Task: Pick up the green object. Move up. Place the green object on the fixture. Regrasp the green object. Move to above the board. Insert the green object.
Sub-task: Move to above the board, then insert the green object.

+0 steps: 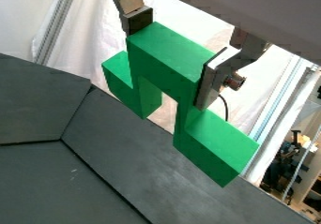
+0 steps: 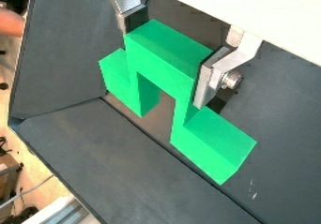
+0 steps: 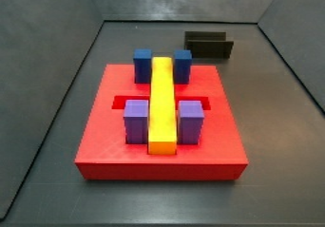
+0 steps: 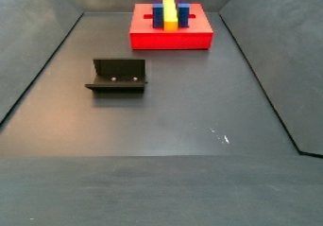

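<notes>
The green object (image 1: 211,141) is a bridge-shaped block with two legs and flat feet. It shows in both wrist views (image 2: 213,141). My gripper (image 1: 175,52) is shut on its top bar, one silver finger (image 1: 221,74) on each side, and holds it well above the dark floor; the same grasp shows in a wrist view (image 2: 174,52). The fixture (image 4: 117,77), a dark L-shaped bracket, stands on the floor, also seen in a side view (image 3: 210,46). The red board (image 3: 159,160) carries blue, purple and yellow blocks. The gripper is out of both side views.
The red board (image 4: 171,39) stands at the far end of the dark walled floor, with the yellow bar (image 3: 162,103) along its middle. Sloped dark walls (image 4: 38,60) rise on both sides. White curtains (image 1: 88,31) hang beyond the enclosure.
</notes>
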